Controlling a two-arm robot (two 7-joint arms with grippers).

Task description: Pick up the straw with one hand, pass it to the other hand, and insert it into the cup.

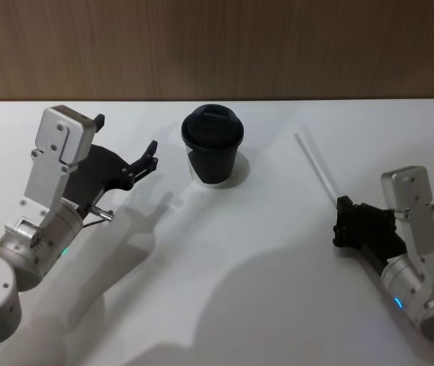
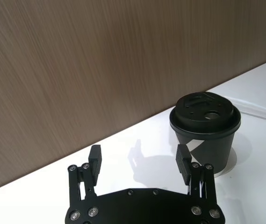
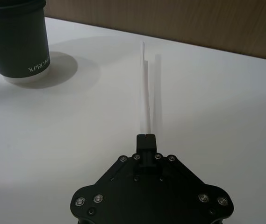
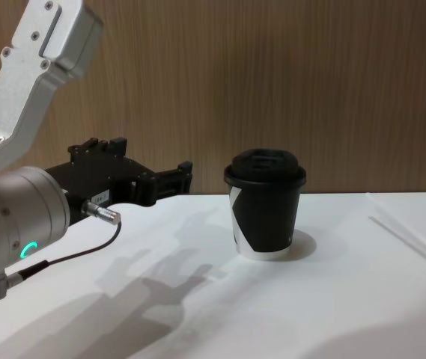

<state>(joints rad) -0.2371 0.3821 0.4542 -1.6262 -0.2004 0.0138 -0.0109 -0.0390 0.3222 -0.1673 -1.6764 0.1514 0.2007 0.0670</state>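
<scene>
The black lidded cup (image 1: 213, 152) stands at the back middle of the white table (image 1: 224, 290). It also appears in the chest view (image 4: 266, 206) and the left wrist view (image 2: 205, 135). The thin white straw (image 1: 316, 168) runs from right of the cup toward my right gripper (image 1: 343, 206). In the right wrist view that gripper (image 3: 145, 138) is shut on the near end of the straw (image 3: 147, 88), which points away toward the wall. A shadow lies beside the straw. My left gripper (image 1: 146, 162) hovers open to the left of the cup, with nothing between its fingers (image 2: 183, 161).
A wood-panelled wall (image 1: 217, 46) backs the table. A thin dark cable (image 4: 63, 258) loops under the left wrist. The left arm's silver housing (image 4: 33, 75) rises high on the left side.
</scene>
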